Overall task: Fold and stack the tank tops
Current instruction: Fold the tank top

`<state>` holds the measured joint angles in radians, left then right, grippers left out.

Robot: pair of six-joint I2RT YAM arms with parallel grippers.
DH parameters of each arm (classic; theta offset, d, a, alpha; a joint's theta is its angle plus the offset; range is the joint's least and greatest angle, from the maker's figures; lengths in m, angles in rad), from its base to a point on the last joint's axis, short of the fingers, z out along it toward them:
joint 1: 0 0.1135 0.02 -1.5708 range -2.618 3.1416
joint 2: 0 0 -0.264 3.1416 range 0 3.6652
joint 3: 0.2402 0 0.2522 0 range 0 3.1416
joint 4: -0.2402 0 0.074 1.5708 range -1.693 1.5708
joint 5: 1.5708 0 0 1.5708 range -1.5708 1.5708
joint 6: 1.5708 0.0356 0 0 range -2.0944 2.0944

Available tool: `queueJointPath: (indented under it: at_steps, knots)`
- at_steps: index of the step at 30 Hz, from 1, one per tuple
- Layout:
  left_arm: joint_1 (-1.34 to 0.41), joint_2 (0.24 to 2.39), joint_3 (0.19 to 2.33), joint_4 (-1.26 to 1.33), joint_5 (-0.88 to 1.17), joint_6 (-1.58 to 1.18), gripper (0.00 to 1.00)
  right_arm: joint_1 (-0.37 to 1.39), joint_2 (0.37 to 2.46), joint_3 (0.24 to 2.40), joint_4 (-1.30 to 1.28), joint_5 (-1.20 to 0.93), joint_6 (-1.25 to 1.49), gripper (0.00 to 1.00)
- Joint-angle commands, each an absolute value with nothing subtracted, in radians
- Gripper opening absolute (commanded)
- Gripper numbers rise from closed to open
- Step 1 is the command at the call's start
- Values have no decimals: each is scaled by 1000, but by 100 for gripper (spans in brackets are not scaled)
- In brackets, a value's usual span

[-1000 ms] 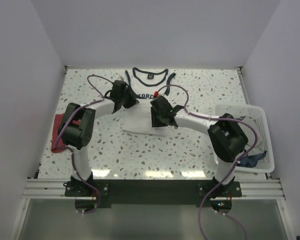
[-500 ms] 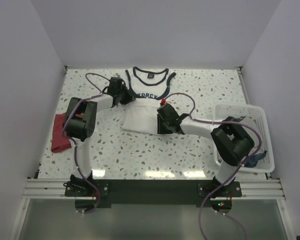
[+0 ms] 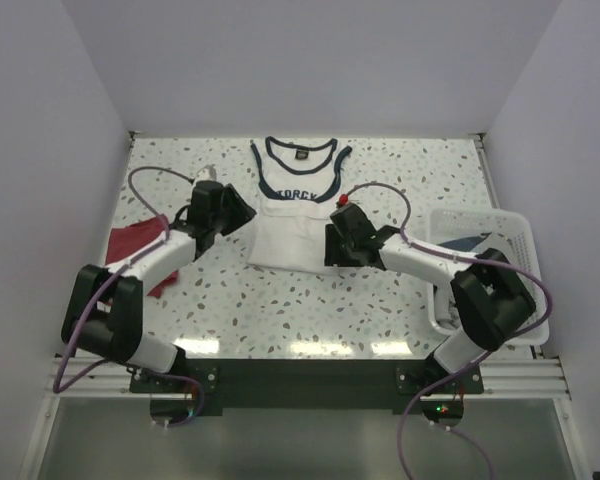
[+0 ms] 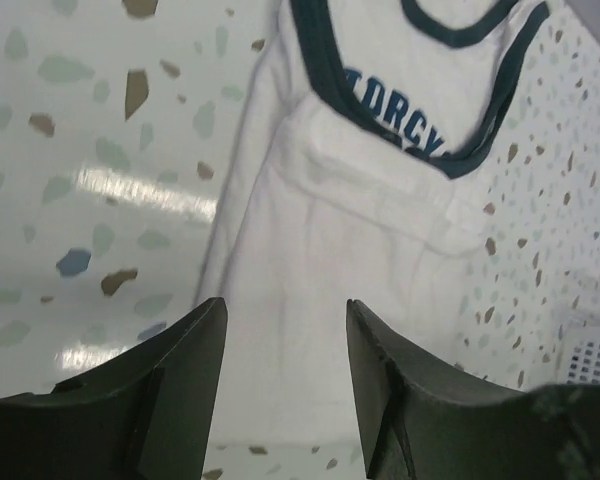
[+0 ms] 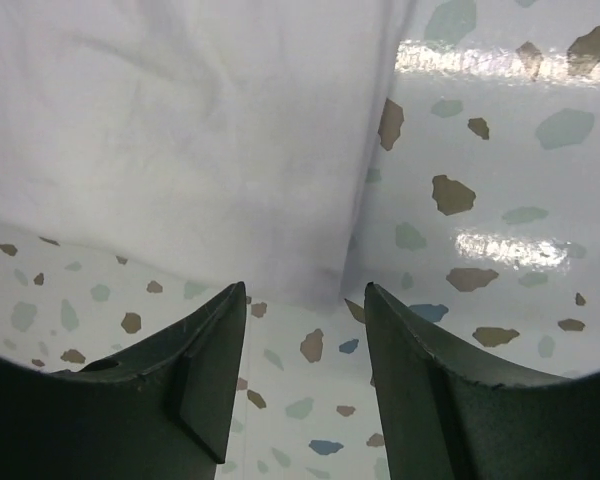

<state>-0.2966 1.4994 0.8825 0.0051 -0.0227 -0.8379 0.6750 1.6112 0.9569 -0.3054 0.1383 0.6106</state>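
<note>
Two tops on the table, and neither is stacked yet. The white top lies flat at the far middle, neck away from the arms, with a white layer doubled up over the bottom of its lettering. That fold looks loose; a brush from either arm could flip it open. The basket sits at the right edge, close behind the right arm, so a wide swing could knock it. The red top lies folded flat at the left edge, well apart from the white one and partly hidden by the left arm. The left gripper hangs beside the white top's left edge, jaws apart, holding nothing. The right gripper hovers low over the near right corner, jaws apart and empty; a low sideways move there could snag the hem and skew the whole fold.
</note>
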Motion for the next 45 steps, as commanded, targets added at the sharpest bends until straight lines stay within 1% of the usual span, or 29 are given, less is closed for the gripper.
queueJointPath:
  at_steps: [1,7,14,20,22,23,26,27,31,32,34,35,37,41,45]
  knots:
    - [-350,1413,686,-46,-86,-876,56,660,1533,933,-354,121,630,55]
    - [-376,1367,546,49,-5,-868,59,657,1542,865,-295,51,679,55]
    - [-376,1419,546,63,-5,-851,59,649,1577,816,-213,12,733,55]
    - [-376,1457,535,72,12,-861,53,646,1617,810,-167,2,762,54]
    - [-376,1466,529,75,9,-862,50,646,1621,808,-158,12,772,53]
    - [-377,1474,528,77,11,-864,45,644,1624,807,-155,18,776,53]
    - [-377,1483,511,89,20,-868,38,643,1631,807,-147,31,778,49]
    - [-379,1483,508,90,21,-871,30,643,1638,805,-146,31,778,45]
    - [-385,1479,499,98,31,-870,18,643,1649,805,-150,43,770,31]
    - [-390,1476,497,100,35,-868,13,644,1649,808,-158,54,755,24]
    - [-397,1470,492,95,40,-868,8,643,1640,818,-190,78,736,10]
    - [-406,1463,491,92,44,-867,4,643,1632,822,-202,86,712,0]
    - [-414,1441,476,80,54,-876,0,644,1602,816,-233,103,686,0]
    - [-459,1364,419,45,55,-926,0,647,1505,723,-275,97,655,0]
    - [-523,1270,364,-73,28,-971,0,701,1361,631,-342,89,686,0]
